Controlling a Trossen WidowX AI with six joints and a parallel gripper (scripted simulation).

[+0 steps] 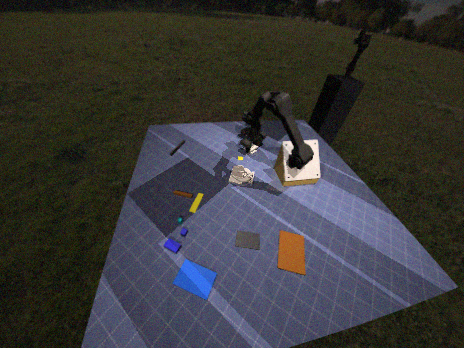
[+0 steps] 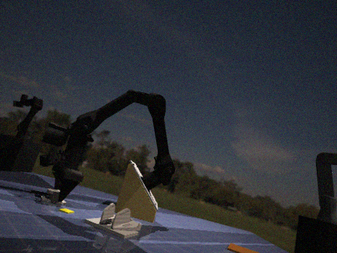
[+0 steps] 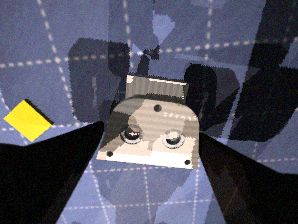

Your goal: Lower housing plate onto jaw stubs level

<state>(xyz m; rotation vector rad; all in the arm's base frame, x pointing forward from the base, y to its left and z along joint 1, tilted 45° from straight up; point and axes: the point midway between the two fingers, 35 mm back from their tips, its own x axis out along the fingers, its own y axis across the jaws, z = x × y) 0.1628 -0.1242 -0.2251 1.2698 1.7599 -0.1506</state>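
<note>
The pale housing plate (image 1: 254, 149) (image 2: 54, 195) (image 3: 156, 120), with two round holes and a raised ribbed block at its far edge, is near the table top below the arm. My gripper (image 1: 248, 146) (image 2: 59, 199) (image 3: 151, 131) is open, its dark fingertips at either side of the plate in the wrist view, very close to its edges. Whether they touch it I cannot tell. Apart from it, the two grey jaws (image 2: 108, 214) (image 2: 122, 218) stand up on a pale base (image 2: 93, 221) (image 1: 234, 181). The pins and stubs are too small to make out.
A yellow tile (image 1: 240, 158) (image 2: 67, 211) (image 3: 28, 120) lies between the housing plate and the jaw base. The arm's white-topped mount (image 1: 300, 172) (image 2: 136, 198) stands beside the base. Orange (image 1: 292, 252), grey (image 1: 248, 240) and blue (image 1: 195, 280) flat pieces lie farther forward.
</note>
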